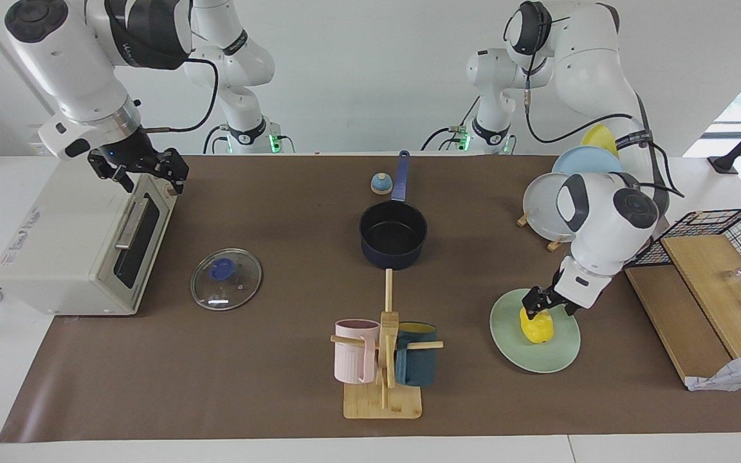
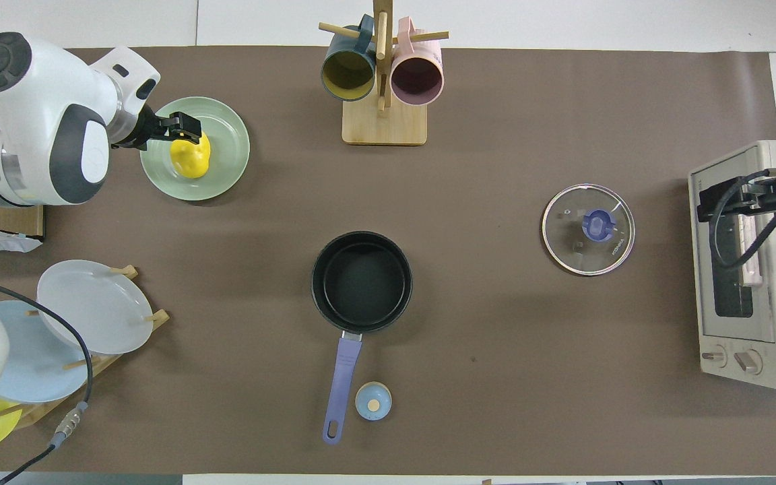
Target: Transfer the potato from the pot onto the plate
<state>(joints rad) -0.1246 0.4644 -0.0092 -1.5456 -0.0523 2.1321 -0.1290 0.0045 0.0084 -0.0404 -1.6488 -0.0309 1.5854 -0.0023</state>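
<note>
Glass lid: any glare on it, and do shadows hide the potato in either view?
Facing view: a small white glint sits on the glass lid; the potato on the mint-green plate is evenly lit. Overhead view: the lid shows only faint rim reflections; the potato is bright and unshadowed.

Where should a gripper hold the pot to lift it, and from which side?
Grip the pot by its long straight handle, coming straight down from above. The handle lies flat and points toward the robots, while the round bowl looks too wide for two fingers.

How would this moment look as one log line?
yellow toy potato: on mint-green plate | navy saucepan: empty | left gripper: open over potato
</note>
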